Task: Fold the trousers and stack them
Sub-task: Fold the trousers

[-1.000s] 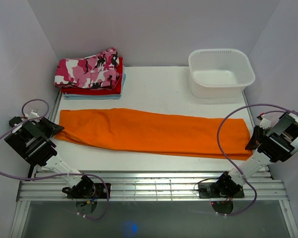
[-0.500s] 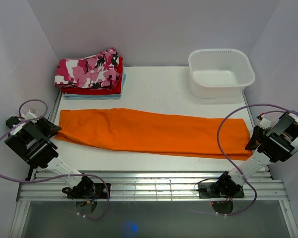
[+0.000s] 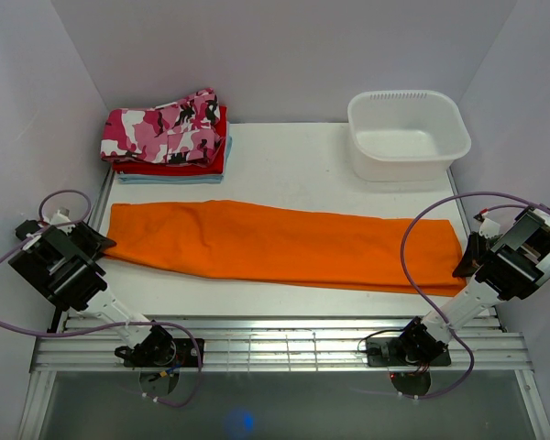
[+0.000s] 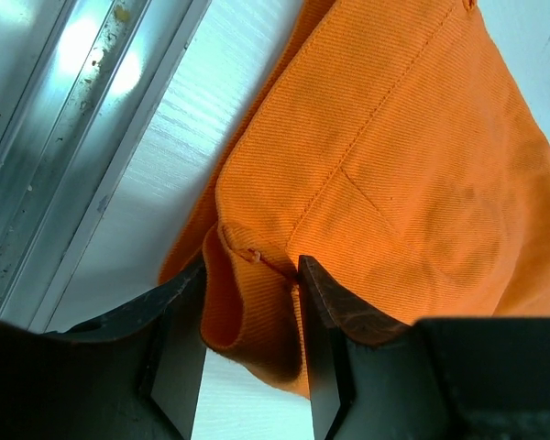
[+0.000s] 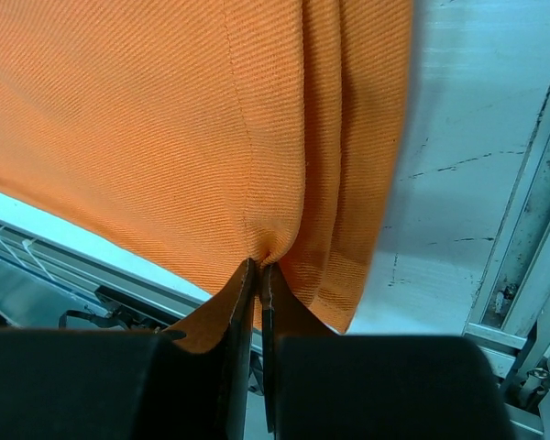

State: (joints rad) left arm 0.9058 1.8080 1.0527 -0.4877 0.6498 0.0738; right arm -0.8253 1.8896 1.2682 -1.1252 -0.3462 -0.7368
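Observation:
The bright orange trousers (image 3: 284,243) lie stretched out in a long band across the white table, left to right. At their left end my left gripper (image 3: 105,246) stands open; in the left wrist view a loose fold of the trousers (image 4: 412,156) sits between the parted jaws of the left gripper (image 4: 250,270), close to the table's left rail. On the far right, my right gripper (image 3: 460,266) is shut on the trousers' near right corner. The right wrist view shows the right gripper (image 5: 258,266) pinching the cloth (image 5: 147,119) tightly, lifted a little off the table.
A white tub (image 3: 408,133) stands at the back right. At the back left is a stack of folded garments (image 3: 170,137) with a pink camouflage one on top, red and light blue beneath. Metal rails (image 3: 284,344) run along the near edge; walls close both sides.
My left gripper's jaws have parted and let the trousers' left corner go slack. The left arm has shifted slightly toward the near edge. The right arm has not moved.

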